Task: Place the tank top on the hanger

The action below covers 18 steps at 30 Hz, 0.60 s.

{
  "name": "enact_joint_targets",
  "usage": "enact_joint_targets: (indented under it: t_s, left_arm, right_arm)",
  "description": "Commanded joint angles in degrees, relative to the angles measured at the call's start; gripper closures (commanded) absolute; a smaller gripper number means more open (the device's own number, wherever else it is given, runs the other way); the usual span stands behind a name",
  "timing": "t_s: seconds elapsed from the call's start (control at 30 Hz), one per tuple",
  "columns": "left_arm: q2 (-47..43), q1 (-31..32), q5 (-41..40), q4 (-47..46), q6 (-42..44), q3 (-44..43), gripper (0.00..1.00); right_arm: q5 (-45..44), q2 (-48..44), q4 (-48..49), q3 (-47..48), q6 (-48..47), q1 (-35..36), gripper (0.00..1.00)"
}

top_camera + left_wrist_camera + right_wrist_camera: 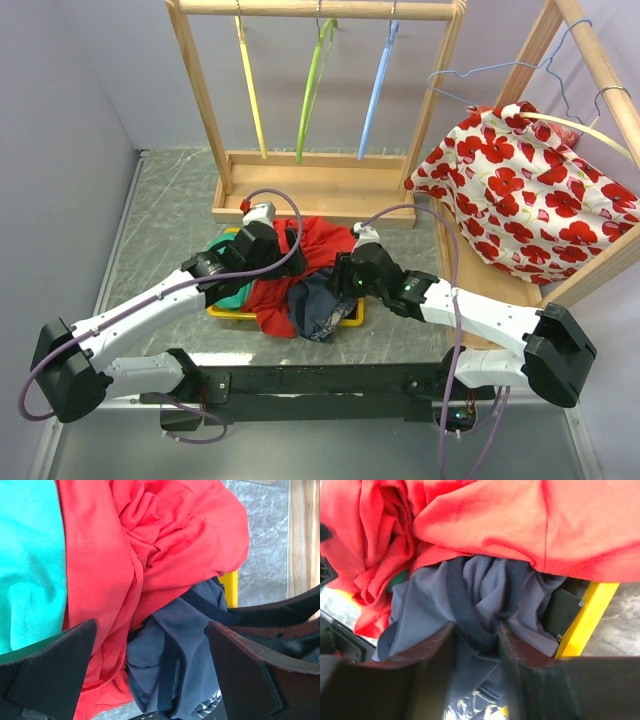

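Note:
The navy tank top (pixel 318 305) lies crumpled at the front of a yellow bin (pixel 352 315), partly under a red garment (pixel 310 245). In the right wrist view my right gripper (pixel 476 627) is closing on a fold of the tank top (pixel 475 595), its dark hem between the fingers. From above, the right gripper (pixel 340 282) sits at the garment's right edge. My left gripper (pixel 152 630) is open wide just over the tank top (pixel 175 645) and the red cloth, holding nothing. Seen from above, the left gripper (pixel 282 242) hovers over the pile. The light blue hanger (pixel 378 95) hangs on the wooden rack (pixel 310 190).
A lime green hanger (pixel 312 90) and a yellow hanger (pixel 250 85) hang beside the blue one. A green garment (pixel 232 295) fills the bin's left side. A poppy-print cloth (pixel 530 190) drapes over a second wooden frame at the right, with wire hangers (pixel 480 72) above it.

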State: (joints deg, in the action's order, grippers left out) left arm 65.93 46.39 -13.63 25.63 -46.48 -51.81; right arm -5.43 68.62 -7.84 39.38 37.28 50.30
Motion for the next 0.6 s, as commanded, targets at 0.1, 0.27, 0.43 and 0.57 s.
enact_joint_targets:
  t_s: [0.1,0.27,0.43,0.57]
  left_arm:
    - [0.2,0.1,-2.3,-0.1,-1.0,-1.6,0.01]
    - [-0.1,0.1,-2.9,-0.1,-0.8,-1.6,0.01]
    - [-1.2,-0.1,-3.2,-0.2,-0.9,-1.7,0.01]
    - [-2.3,-0.6,-3.6,-0.4,-0.7,-1.8,0.01]
  right_arm:
    - [-5.8,-2.6,-5.0,6.4,-0.4,0.4,1.00]
    - [-11.1,-7.0,-12.1,14.8,-3.5,0.4,1.00]
    - [-14.1,-10.0,-16.5,27.0,-7.2,0.4,1.00]
    - [-16.3,-9.4,-20.0,35.7,-10.3,0.4,1.00]
